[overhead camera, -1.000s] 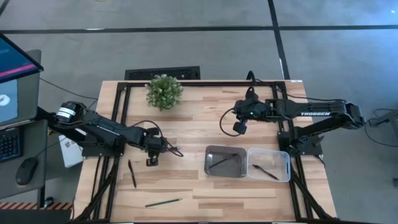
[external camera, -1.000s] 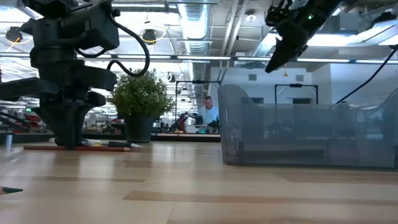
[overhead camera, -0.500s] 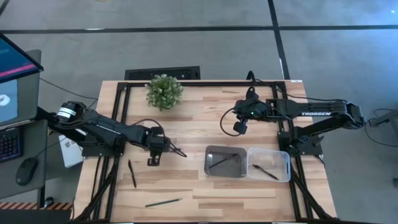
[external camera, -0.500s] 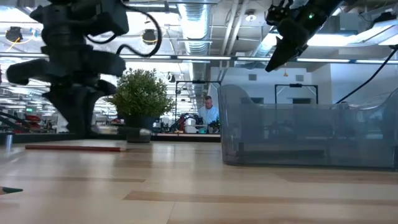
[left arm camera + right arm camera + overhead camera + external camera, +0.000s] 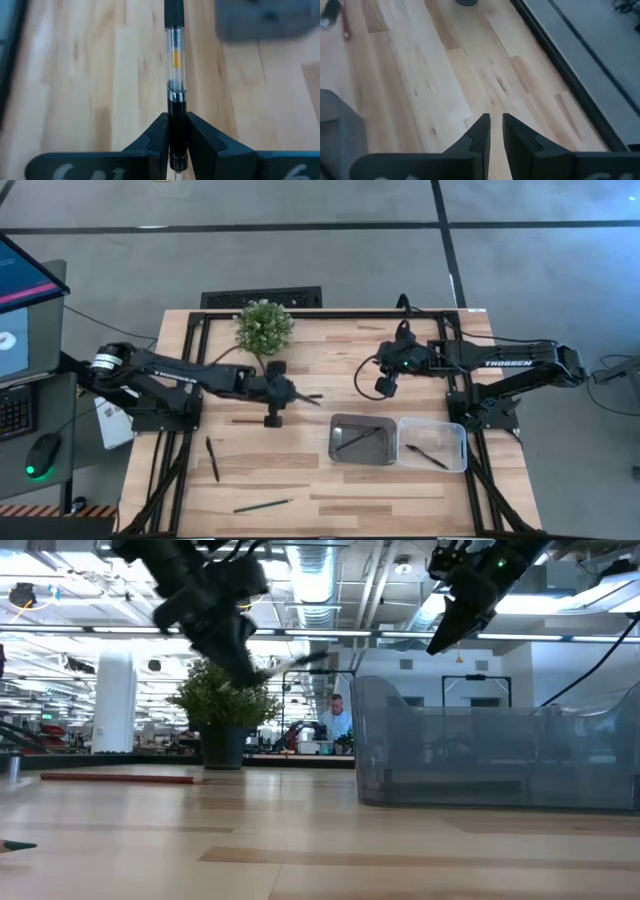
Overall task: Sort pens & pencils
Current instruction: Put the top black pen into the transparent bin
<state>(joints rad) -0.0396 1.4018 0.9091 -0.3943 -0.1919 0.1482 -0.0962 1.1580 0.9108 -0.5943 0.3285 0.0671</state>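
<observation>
My left gripper (image 5: 287, 394) is above the table's middle, shut on a black pen (image 5: 175, 50) with a clear section. The pen also shows in the low view (image 5: 300, 660), well above the tabletop. My right gripper (image 5: 385, 387) hangs in the air over the far right part of the table with its fingers slightly apart, touching nothing. A second pen (image 5: 212, 459) and a greenish pencil (image 5: 263, 505) lie flat on the near left of the table. A reddish pencil (image 5: 118, 778) lies flat left of centre. My left gripper pinches the pen between its two fingers on the black barrel just behind the clear section (image 5: 176, 107). The fingers come from the table's left. The pen runs along them and sticks out past the tips toward the right. It is lifted clear of the table.
A metal tray (image 5: 335, 450) on the near right holds a thin black pen (image 5: 360, 437). Beside it, a clear plastic bin (image 5: 460, 430) holds a pen (image 5: 427, 455). A potted plant (image 5: 264, 327) stands at the far edge. Bare wood lies between the left gripper and the tray.
My left gripper, shut on the pen, has risen from the tabletop and moved right and toward the far edge, turning as it went. The pen is now lifted clear. The reddish pencil has stayed on the table. The right arm has kept still.
</observation>
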